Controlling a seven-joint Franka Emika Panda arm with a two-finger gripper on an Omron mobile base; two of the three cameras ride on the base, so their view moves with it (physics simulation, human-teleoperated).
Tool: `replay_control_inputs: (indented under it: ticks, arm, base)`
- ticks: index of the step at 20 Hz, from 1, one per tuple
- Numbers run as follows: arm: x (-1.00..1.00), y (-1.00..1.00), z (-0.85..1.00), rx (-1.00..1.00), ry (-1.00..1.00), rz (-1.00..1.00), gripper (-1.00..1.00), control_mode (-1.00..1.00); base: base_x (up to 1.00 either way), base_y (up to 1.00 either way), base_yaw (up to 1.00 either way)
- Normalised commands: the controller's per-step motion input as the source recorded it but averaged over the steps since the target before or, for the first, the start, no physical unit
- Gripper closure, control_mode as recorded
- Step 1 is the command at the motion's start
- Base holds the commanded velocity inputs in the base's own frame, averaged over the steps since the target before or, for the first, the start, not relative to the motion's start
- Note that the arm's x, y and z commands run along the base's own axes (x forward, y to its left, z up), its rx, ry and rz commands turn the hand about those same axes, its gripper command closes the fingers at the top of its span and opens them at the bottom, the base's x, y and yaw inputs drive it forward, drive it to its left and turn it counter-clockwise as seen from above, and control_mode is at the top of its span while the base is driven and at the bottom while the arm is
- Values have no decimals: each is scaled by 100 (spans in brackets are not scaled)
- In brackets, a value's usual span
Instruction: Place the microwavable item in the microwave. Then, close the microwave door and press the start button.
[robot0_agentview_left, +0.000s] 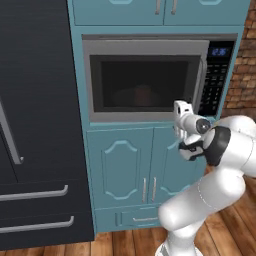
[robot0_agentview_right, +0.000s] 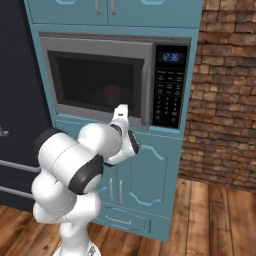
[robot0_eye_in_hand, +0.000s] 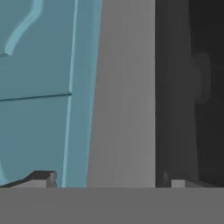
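Observation:
The microwave (robot0_agentview_left: 150, 80) (robot0_agentview_right: 110, 80) is built into teal cabinetry, and the microwave door (robot0_agentview_left: 142, 117) (robot0_agentview_right: 95, 116) stands shut. Behind its dark window a dim reddish-brown lump, the microwavable item (robot0_agentview_left: 142, 94) (robot0_agentview_right: 112, 95), rests inside. A vertical bar handle (robot0_agentview_left: 201, 82) (robot0_agentview_right: 146, 90) runs beside the black keypad (robot0_agentview_left: 216, 80) (robot0_agentview_right: 170, 95), which has a blue display. My gripper (robot0_agentview_left: 181, 107) (robot0_agentview_right: 120, 112) (robot0_eye_in_hand: 109, 181) is open and holds nothing. It points at the door's lower frame near its handle side. The rolled hand view shows that grey frame (robot0_eye_in_hand: 124, 96) close up between the widely spread fingertips (robot0_eye_in_hand: 41, 178).
A tall black fridge (robot0_agentview_left: 35, 125) fills the left. Teal cabinet doors (robot0_agentview_left: 145, 170) (robot0_agentview_right: 145, 175) sit under the microwave and more above it. A brick wall (robot0_agentview_right: 225, 100) stands to the right, over a wooden floor (robot0_agentview_right: 210, 220).

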Motion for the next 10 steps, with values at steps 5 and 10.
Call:
replay_control_inputs:
  ticks: [5,10]
  arm:
    - [75,-10,66,0,21,0,-100,-100]
    - [49,-13,51,0,16,0,-100,-100]
  base:
    - [0,0,0]
    - [0,0,0]
